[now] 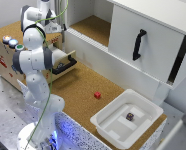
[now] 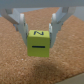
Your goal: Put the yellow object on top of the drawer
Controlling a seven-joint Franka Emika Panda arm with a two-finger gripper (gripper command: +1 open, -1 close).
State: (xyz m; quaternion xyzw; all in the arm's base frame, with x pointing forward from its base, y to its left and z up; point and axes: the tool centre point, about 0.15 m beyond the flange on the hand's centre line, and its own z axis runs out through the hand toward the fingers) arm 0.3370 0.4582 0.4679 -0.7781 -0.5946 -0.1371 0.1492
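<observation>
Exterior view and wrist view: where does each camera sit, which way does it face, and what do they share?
Exterior view: high up, angled down at the cork-topped bench, light-brown wooden drawer unit and white plastic tray; shows the white arm, claw hidden.
Wrist view: on the wrist, looking down between the claw fingers at the small yellow-green cube they clamp, over cork.
Shared: only cork surface; the cube is not visible in the exterior view.

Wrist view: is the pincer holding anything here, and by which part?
Yes. The pincer holds the yellow object, a small cube, by its two opposite side faces near the top edge, one finger on each, above a cork surface.
</observation>
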